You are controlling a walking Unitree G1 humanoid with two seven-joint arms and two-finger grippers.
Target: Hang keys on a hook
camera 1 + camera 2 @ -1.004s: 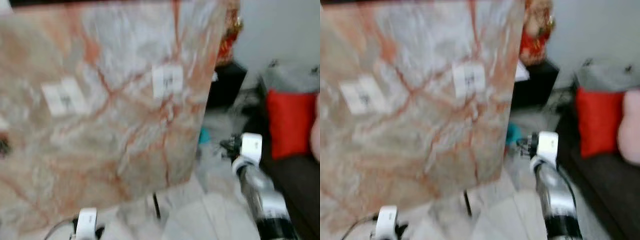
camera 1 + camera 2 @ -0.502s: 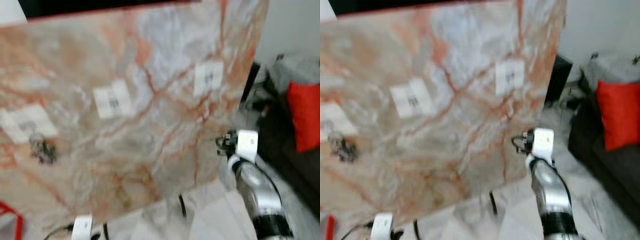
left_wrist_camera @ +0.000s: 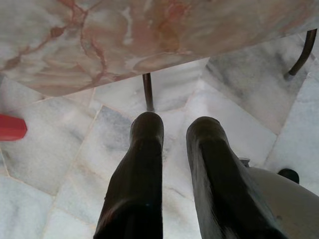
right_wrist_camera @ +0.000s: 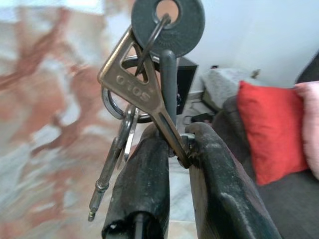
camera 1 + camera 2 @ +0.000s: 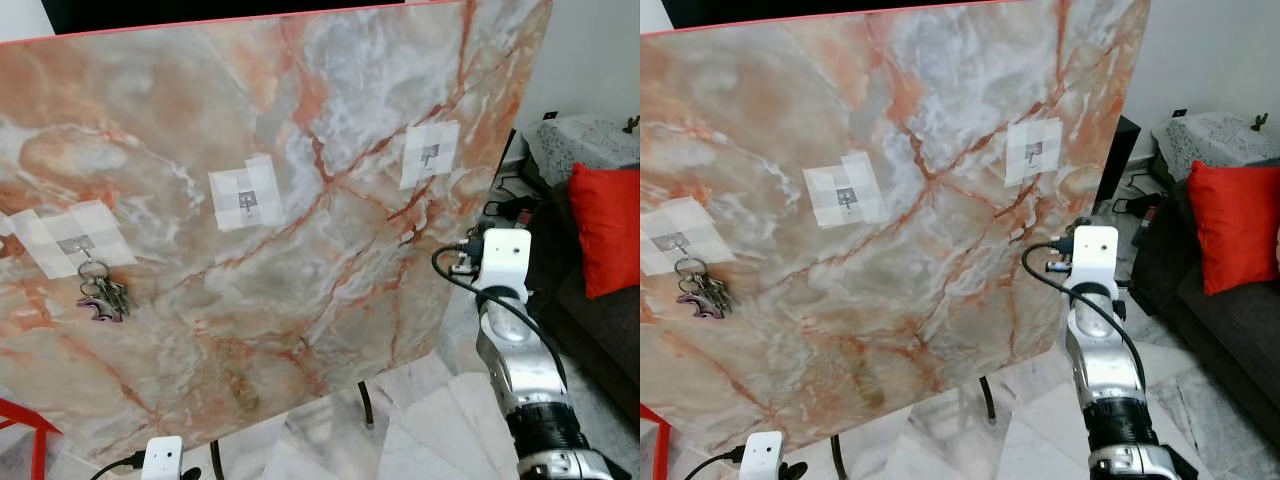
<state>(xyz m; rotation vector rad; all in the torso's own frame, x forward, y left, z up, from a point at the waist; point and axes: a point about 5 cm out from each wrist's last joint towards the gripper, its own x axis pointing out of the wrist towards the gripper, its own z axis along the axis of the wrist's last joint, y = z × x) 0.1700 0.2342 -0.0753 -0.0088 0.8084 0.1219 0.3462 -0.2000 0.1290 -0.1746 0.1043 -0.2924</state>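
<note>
Keys [image 4: 137, 94] on a ring are pinched between the two black fingers of the right gripper [image 4: 172, 144], which are closed on the blade of a brass key; a dark round fob and the other keys dangle from the ring above and beside the fingertips. In the eye views the right arm is raised beside the right edge of an upright marbled board [image 5: 300, 200], its white wrist block level with the board's lower half.

The step in hand looks like the carry towards a hook: the bunch is secured but not yet near one. The nearest free hook [image 5: 430, 155], on a taped white patch, lies up and to the left of this gripper; a second free hook [image 5: 246, 198] sits further left. A third hook [image 5: 78, 243], furthest off, already carries another bunch of keys [image 5: 103, 298]. The next move probably calls for lifting the ring to the near hook and slipping its loop over the prong, which needs the ring turned open-side to the board.

The left gripper [image 3: 174, 127] hangs low over the tiled floor, fingers slightly parted and empty.

The hooks are small and their prongs hard to make out. From the head the right gripper's fingers hide behind its wrist block. The board in the right wrist view is blurred.
</note>
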